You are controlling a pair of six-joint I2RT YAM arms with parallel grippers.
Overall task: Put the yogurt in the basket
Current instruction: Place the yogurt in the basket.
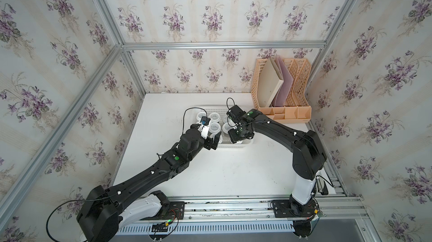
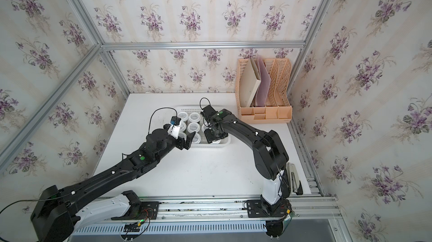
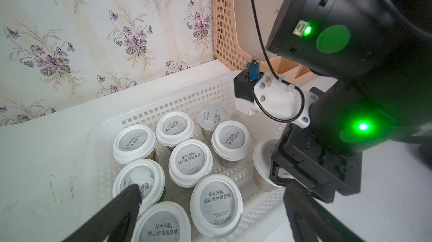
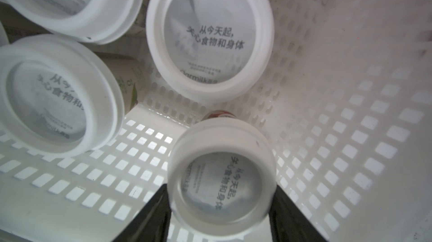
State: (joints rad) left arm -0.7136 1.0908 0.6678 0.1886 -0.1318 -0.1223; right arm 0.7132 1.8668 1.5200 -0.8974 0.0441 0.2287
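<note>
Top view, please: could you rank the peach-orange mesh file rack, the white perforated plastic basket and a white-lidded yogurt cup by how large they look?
1. Peach-orange mesh file rack, largest.
2. White perforated plastic basket, partly hidden.
3. White-lidded yogurt cup, smallest.

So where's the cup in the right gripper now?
Right wrist view: the yogurt cup, gripped by the right gripper, is in the basket, near right corner, beside other cups.
</note>
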